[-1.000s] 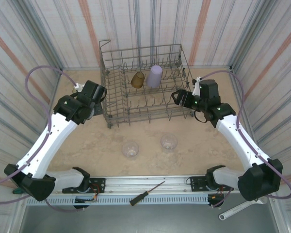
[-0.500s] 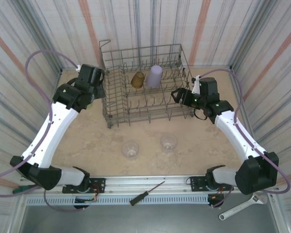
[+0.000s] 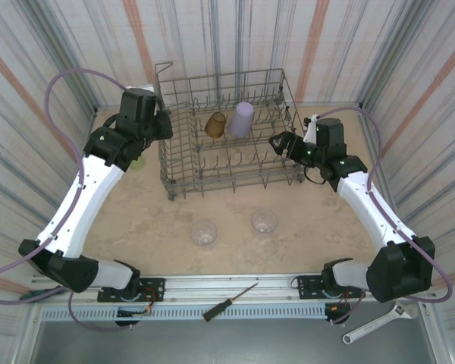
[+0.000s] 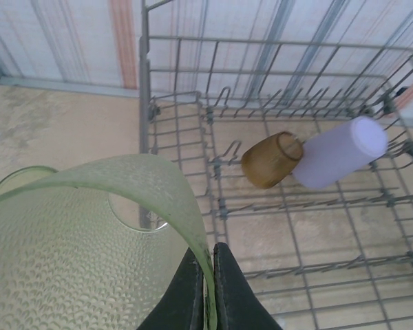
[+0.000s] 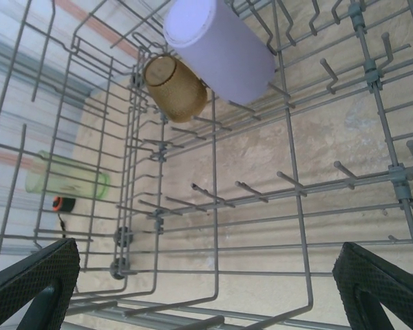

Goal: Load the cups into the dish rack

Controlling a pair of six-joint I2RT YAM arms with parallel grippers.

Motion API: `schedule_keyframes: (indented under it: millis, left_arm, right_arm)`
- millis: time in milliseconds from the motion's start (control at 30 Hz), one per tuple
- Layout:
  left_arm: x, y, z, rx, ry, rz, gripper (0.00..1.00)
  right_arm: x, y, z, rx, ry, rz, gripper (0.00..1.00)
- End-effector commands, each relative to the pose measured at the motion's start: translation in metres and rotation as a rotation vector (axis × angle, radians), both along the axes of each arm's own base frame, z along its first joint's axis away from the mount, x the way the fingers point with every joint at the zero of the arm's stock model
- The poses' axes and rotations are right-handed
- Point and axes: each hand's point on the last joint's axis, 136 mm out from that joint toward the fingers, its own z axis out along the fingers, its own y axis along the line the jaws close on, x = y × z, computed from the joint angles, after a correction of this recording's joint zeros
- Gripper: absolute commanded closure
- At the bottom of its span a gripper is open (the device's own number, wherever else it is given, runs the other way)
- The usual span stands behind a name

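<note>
The grey wire dish rack (image 3: pixel 220 76) stands at the back of the table. Inside it lie an amber-brown cup (image 3: pixel 215 124) (image 4: pixel 270 159) (image 5: pixel 175 88) and a lilac cup (image 3: pixel 241 119) (image 4: pixel 339 152) (image 5: pixel 220 49). My left gripper (image 3: pixel 161 125) (image 4: pixel 208 289) hangs at the rack's left wall, shut on the rim of a yellow-green cup (image 4: pixel 76 240). Another green cup (image 3: pixel 136 161) sits on the table under that arm. Two clear cups (image 3: pixel 204 232) (image 3: pixel 264 221) stand in front of the rack. My right gripper (image 3: pixel 277 144) (image 5: pixel 206 295) is open above the rack's right end, holding nothing.
Corrugated walls close in the back and both sides. A screwdriver (image 3: pixel 230 300) lies on the front rail and a wrench (image 3: pixel 371 326) at the bottom right. Through the rack wires in the right wrist view I see a green cup (image 5: pixel 65 184) and an orange-and-black ring (image 5: pixel 60 203).
My left arm has lifted and swung toward the back, bringing its gripper up along the rack's left wall. The right gripper has shifted slightly toward the back.
</note>
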Motion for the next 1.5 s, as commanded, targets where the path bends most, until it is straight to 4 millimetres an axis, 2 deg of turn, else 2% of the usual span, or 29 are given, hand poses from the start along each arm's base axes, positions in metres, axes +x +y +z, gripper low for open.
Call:
schedule_keyframes:
  millis: [0, 333, 567, 833, 1133, 1467]
  left_arm:
    - [0.009, -0.018, 0.031, -0.099, -0.11, -0.08, 1.0]
    - [0.037, -0.059, 0.025, -0.227, -0.084, -0.181, 1.0]
    - [0.053, -0.084, 0.016, -0.353, -0.069, -0.237, 1.0]
    - [0.074, -0.112, 0.009, -0.579, -0.019, -0.331, 1.0]
    - [0.09, -0.152, 0.011, -0.82, -0.003, -0.491, 1.0]
    - [0.095, -0.169, 0.004, -0.921, 0.016, -0.558, 1.0]
  right_arm:
    - [0.007, 0.003, 0.017, 0.072, -0.017, -0.007, 0.01]
    - [0.014, 0.009, 0.021, 0.164, -0.008, 0.041, 0.01]
    - [0.023, 0.016, 0.032, 0.274, -0.018, 0.105, 0.01]
    - [0.032, 0.03, 0.038, 0.39, -0.022, 0.178, 0.01]
    - [0.042, 0.044, 0.052, 0.51, -0.052, 0.269, 0.01]
    - [0.066, 0.053, 0.063, 0.645, -0.082, 0.297, 0.01]
